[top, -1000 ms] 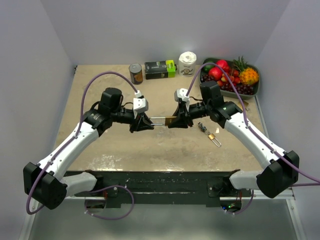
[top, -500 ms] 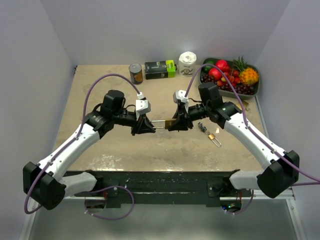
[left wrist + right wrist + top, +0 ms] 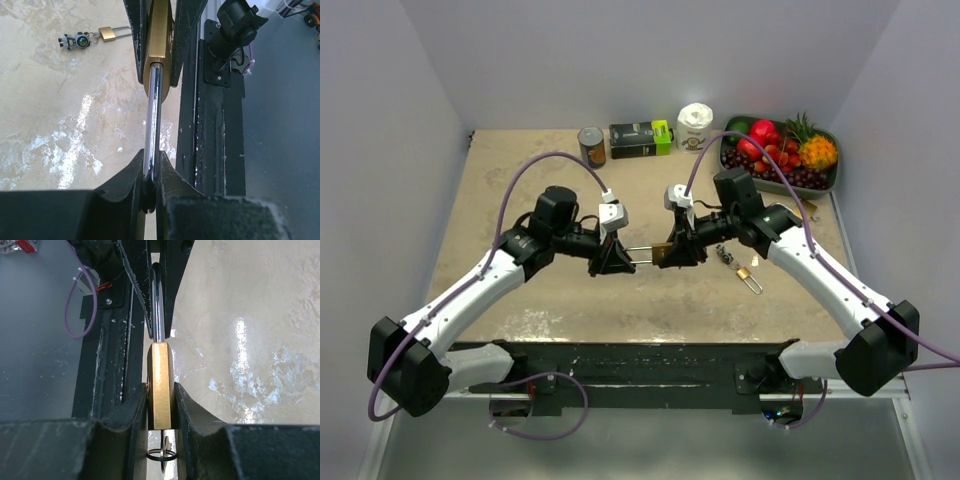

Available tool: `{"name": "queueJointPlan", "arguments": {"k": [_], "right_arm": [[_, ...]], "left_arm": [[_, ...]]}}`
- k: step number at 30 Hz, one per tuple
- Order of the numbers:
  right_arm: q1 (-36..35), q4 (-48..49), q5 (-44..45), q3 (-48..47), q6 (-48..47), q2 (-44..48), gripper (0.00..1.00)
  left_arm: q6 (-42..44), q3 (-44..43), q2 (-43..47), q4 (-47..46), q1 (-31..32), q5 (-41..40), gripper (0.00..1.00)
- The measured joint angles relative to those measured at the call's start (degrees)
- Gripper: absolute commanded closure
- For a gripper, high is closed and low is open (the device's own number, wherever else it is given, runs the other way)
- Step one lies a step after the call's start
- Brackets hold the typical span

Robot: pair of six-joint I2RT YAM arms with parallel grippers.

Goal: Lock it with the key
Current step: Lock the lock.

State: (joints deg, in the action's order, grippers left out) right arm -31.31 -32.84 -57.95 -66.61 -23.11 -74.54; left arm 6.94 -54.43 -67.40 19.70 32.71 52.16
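Both my arms bend inward to mid-frame, left gripper (image 3: 620,262) and right gripper (image 3: 670,254) level, facing tip to tip, jaws pinched narrow, each gripping.

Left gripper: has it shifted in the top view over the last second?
Yes. The left gripper, clamped on the padlock, has shifted right and slightly toward the near edge, judged against the can at the back.

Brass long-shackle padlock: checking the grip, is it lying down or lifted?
Lifted: right gripper clamps the brass body, left gripper the steel shackle, above the beige table.
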Motion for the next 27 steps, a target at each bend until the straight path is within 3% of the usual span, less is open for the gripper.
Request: {"name": "queueJointPlan", "arguments": {"k": [27], "right_arm": [[-1.05,-3.78,3.61,0.04,1.33,-0.83,1.00]], "left_arm": [[-5.07,0.98,-4.17,-4.46,1.90,0.79,1.00]]}}
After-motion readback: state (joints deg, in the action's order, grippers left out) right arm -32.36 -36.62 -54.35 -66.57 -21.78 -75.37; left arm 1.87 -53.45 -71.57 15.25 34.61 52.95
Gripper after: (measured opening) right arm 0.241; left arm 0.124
